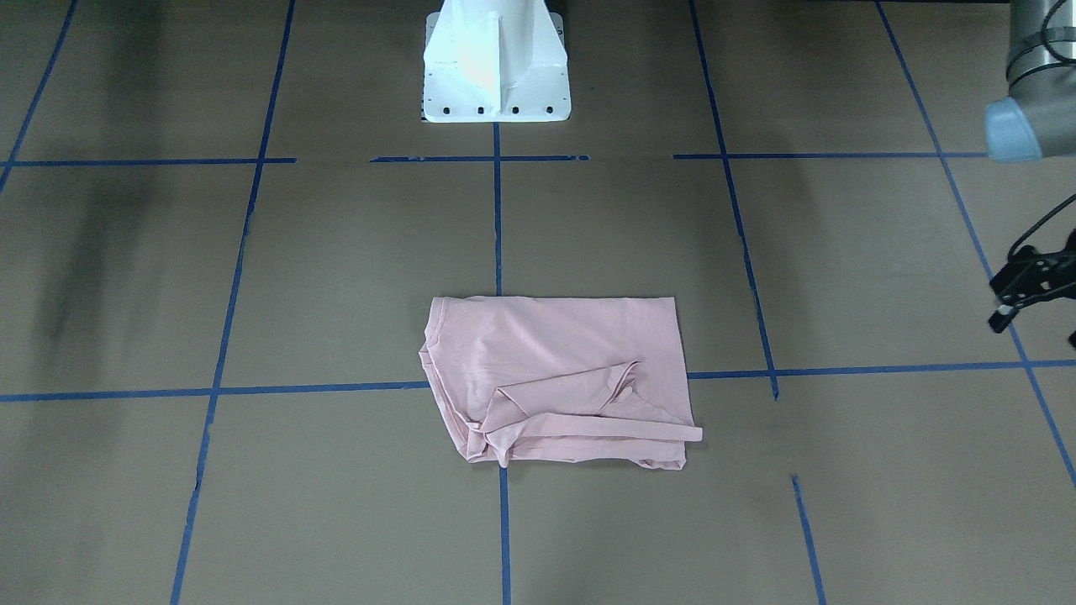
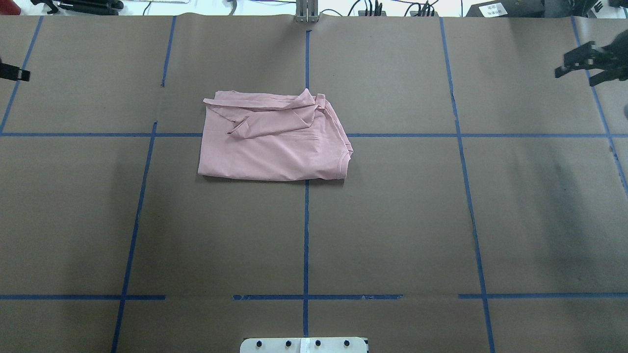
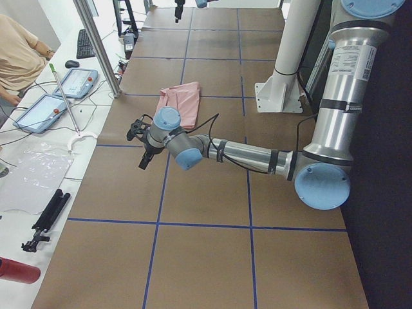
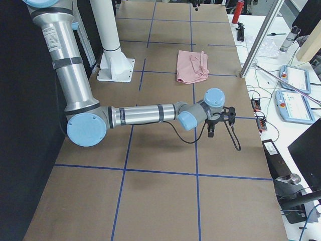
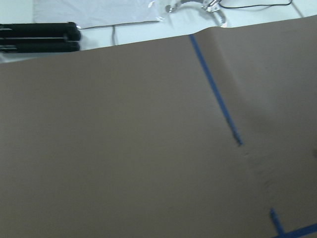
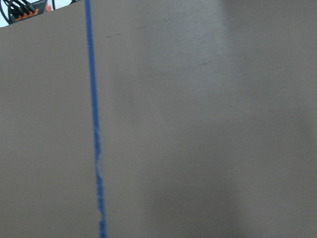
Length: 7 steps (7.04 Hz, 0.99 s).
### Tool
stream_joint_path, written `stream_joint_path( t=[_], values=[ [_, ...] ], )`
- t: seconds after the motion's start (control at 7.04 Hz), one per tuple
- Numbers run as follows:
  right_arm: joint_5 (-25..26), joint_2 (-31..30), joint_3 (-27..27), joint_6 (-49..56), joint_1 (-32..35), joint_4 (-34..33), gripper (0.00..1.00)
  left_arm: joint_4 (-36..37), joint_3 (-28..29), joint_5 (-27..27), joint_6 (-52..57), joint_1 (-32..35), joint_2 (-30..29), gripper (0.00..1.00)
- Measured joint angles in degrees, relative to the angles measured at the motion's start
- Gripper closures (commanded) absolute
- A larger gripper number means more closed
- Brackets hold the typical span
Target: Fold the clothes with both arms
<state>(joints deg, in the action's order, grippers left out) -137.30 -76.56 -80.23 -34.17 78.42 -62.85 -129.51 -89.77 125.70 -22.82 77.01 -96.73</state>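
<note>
I'm looking at the T-shirt (image 2: 274,142), which is lying folded into a rough rectangle where the middle tape line crosses a cross-line, on the far side of the table from the pedestal base (image 1: 496,76). The pink cloth is looking soft and matte. Its near half is lying smooth, while along the operators' edge a flap and a narrow strip are bunching into loose creases, one corner poking out past the outline.

The table (image 2: 392,220) is wearing flat brown paper, gridded with blue tape (image 2: 306,235).

The left gripper (image 1: 1038,332) is hovering over the robot's left end of the table, well apart from the shirt; its black fingers are looking spread and carrying no cloth. The right gripper (image 2: 576,77) is hanging over the opposite end, fingers likewise parted and bare. Both wrist cameras are showing me mostly paper and tape.

Beyond the table edge, a person (image 3: 19,58) is sitting by two teach pendants (image 3: 38,109), with a black tripod (image 3: 45,219) lying alongside.
</note>
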Motion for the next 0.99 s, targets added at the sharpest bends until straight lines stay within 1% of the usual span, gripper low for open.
stream_joint_path(
  t=[0.14, 0.28, 0.43, 0.57, 0.71, 0.99],
  values=[
    [0.08, -1.6, -0.01, 9.94, 3.58, -4.36, 0.0, 3.5, -0.1, 1.35, 7.7, 6.74, 1.73, 0.0],
    [0.46, -2.09, -0.06, 19.97, 6.8, -10.57, 0.0, 8.06, -0.18, 2.95, 16.61, 14.87, 3.04, 0.0],
    [0.8, -2.12, -0.23, 27.65, 9.12, -16.2, 0.0, 15.28, -1.25, 4.63, 23.04, 20.56, 3.32, 0.0],
    [0.95, -2.33, -0.62, 31.44, 9.82, -19.35, 0.0, 22.6, -2.91, 5.47, 25.86, 23.2, 3.39, 0.0],
    [0.94, -3.69, -1.82, 32.9, 9.53, -20.72, 0.0, 28.31, -3.88, 5.82, 26.97, 23.98, 4.04, 0.0],
    [0.8, -7.9, -5.41, 33.65, 7.41, -21.64, 0.0, 37.43, -6.63, 5.97, 28.76, 20.64, 7.09, 0.0]
  ],
)
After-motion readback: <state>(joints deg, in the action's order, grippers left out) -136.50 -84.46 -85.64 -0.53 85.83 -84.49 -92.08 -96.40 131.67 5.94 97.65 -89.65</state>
